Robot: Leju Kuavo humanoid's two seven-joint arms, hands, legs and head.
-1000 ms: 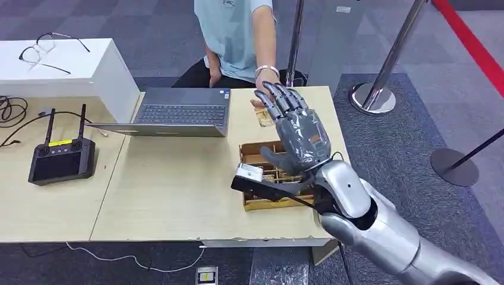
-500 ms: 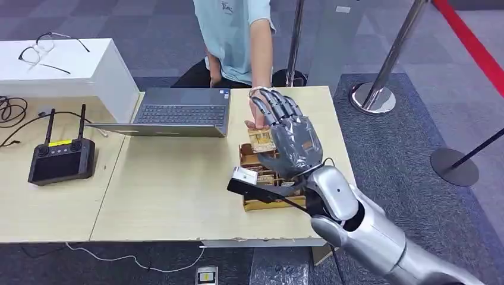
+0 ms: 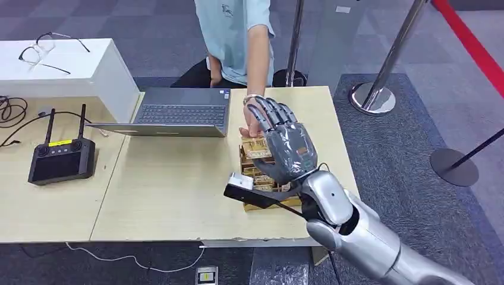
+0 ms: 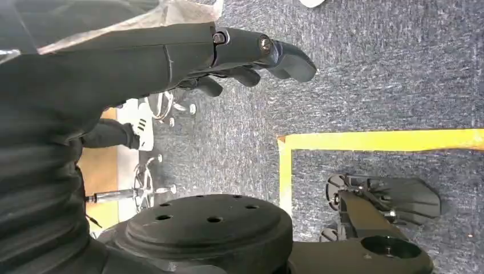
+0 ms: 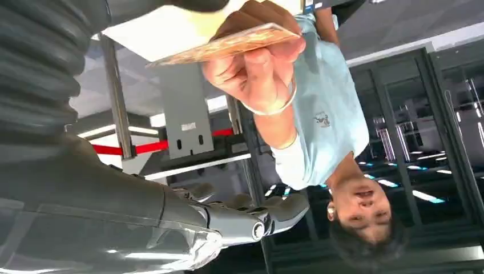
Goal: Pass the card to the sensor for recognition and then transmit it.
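**Card and right hand draw toward the box**

Moving a little lower since a second ago, the right hand (image 3: 284,146) still hovers over the far end of the cardboard box (image 3: 264,200). Its fingers (image 3: 274,113) are spread and point upward, palm turned toward the person, and it holds nothing. In the right wrist view the thumb (image 5: 251,221) sticks out free above the card.

The card (image 3: 258,146), tan with a printed face, has come along with it: the person's hand (image 3: 251,122) pinches its far edge and holds it flat just beside the robot's palm, above the box. Whether card and palm touch cannot be told. From the right wrist the card (image 5: 225,45) shows edge-on between the person's fingers.

A black camera mount (image 3: 252,193) with a white tag (image 3: 239,179), fixed to the robot's wrist, hovers above the near end of the box.

The left hand (image 4: 240,54) hangs over grey carpet, fingers loosely curled around nothing.

Farther out on the wooden table (image 3: 172,184) sit an open laptop (image 3: 178,111) and a black remote controller (image 3: 61,157). Glasses (image 3: 44,50) lie on a white box (image 3: 71,71).
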